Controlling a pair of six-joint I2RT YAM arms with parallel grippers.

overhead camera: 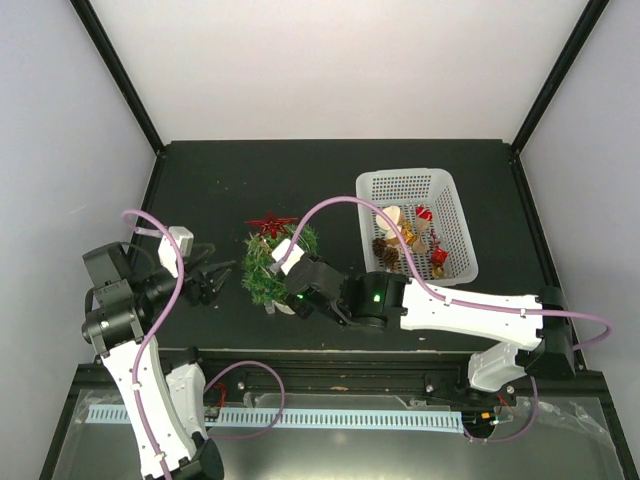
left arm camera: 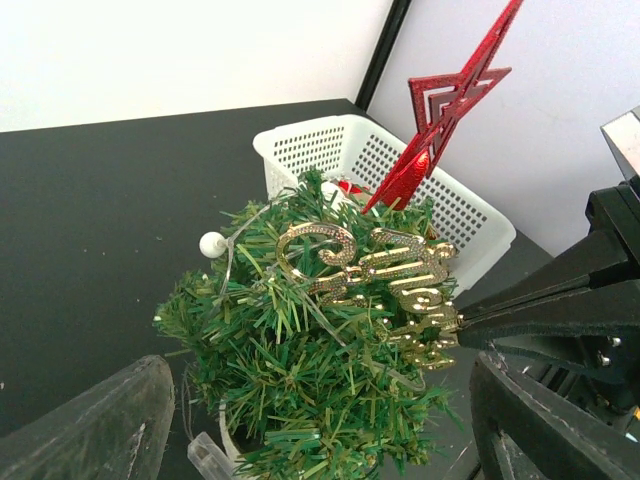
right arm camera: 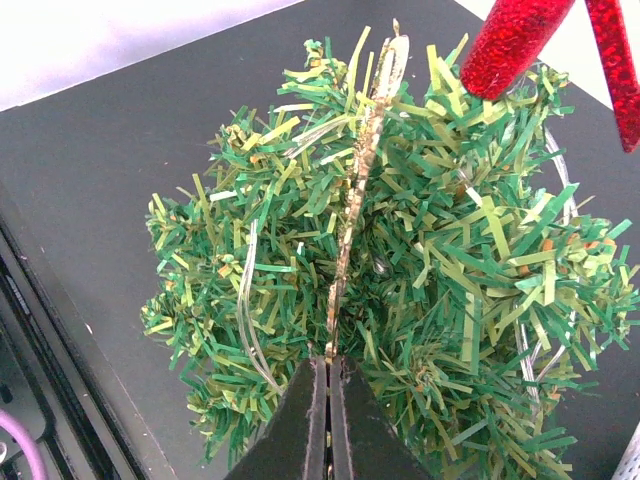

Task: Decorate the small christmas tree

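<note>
The small christmas tree stands at the table's middle, bushy and green, with a red glitter star at its top. In the left wrist view a gold glitter word ornament lies across the tree. My right gripper reaches in from the right and pinches that ornament's end. In the right wrist view the gold ornament shows edge-on, running from the shut right gripper into the tree. My left gripper is open just left of the tree and holds nothing.
A white mesh basket with several ornaments stands right of the tree. A white bead hangs on the tree's left side. Black frame posts rise at the table's back corners, and the right forearm lies across the near right.
</note>
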